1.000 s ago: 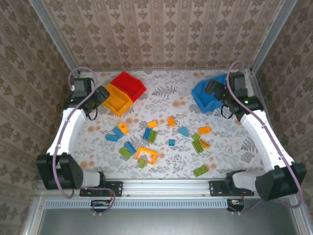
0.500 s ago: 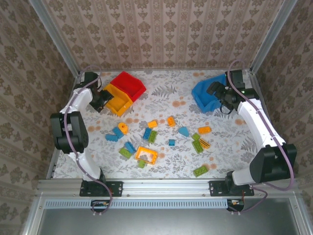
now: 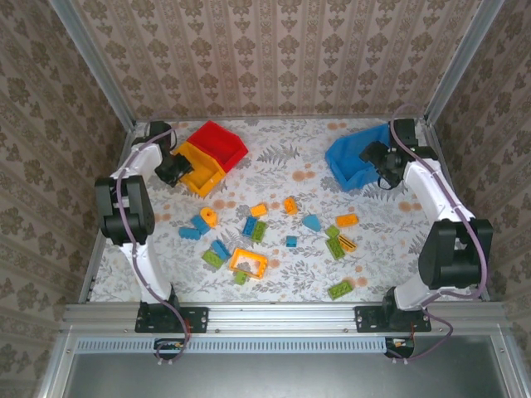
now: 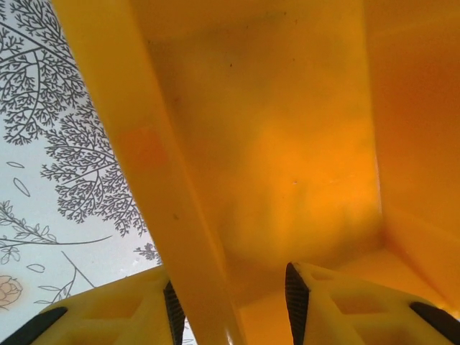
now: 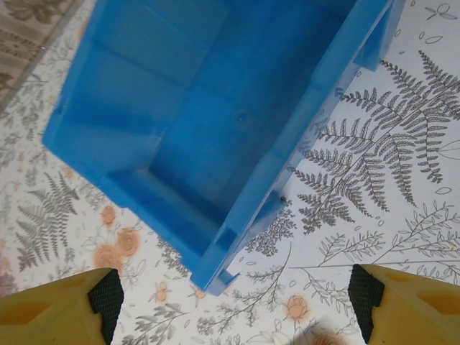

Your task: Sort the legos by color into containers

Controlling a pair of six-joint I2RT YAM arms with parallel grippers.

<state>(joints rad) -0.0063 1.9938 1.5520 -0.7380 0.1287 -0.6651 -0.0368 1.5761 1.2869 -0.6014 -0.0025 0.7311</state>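
I have the left end effector at the far left of the worktop, set astride the side wall of the yellow-orange bin. In the left wrist view one of its fingers sits outside the wall over the fern-patterned cloth and the other sits inside the bin. The jaws are partly open, with a gap showing on the inner side, so I see no firm clamp on the wall. The red bin stands touching the yellow-orange one on its far side. The right end effector hangs at the far right over the near corner of the blue bin. Its jaws are spread wide and it has hold of nothing. What I can see of the blue and yellow-orange bins' insides is bare. The legos lie scattered across the middle and near part of the worktop, well apart from all three bins. Among them the open orange frame is near the front and a green brick is closest to the right arm's base.
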